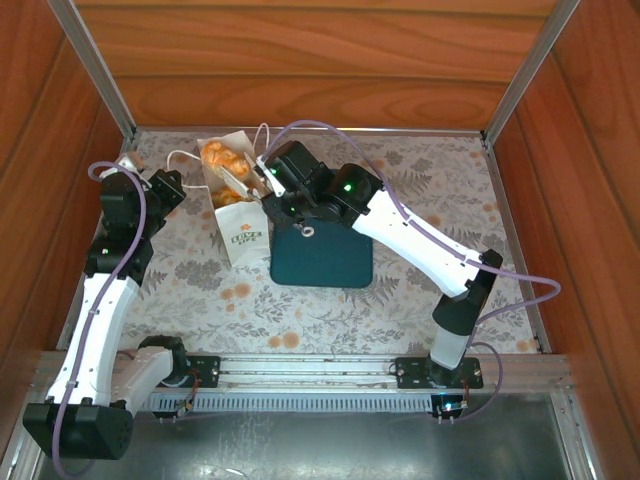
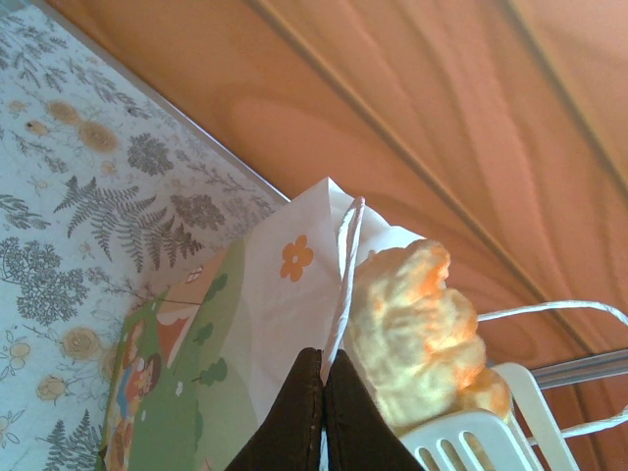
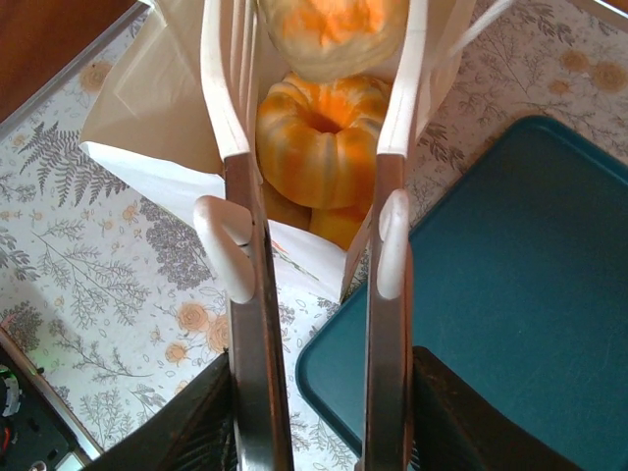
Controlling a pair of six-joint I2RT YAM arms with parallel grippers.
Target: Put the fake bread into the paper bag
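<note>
The right end effector [image 3: 314,39] has its fingers spread over the mouth of the bag [image 3: 147,108]. A pale orange piece of bread [image 3: 339,22] sits between the white fingertips. It is close against the right finger, with a gap on the left; I cannot tell whether it is touched. Below it, inside the bag, lies a ring bun [image 3: 319,137] on top of more orange pieces.

The left end effector [image 2: 323,358] is pressed together, pinching the bag's white cord handle [image 2: 345,265].

The bag stands at the far left of the floral counter [image 1: 200,285], its narrow side with the green logo [image 1: 241,236] facing the near edge. Its mouth is open. A dark teal tray [image 3: 520,294] lies just to its right, beneath the right arm.
</note>
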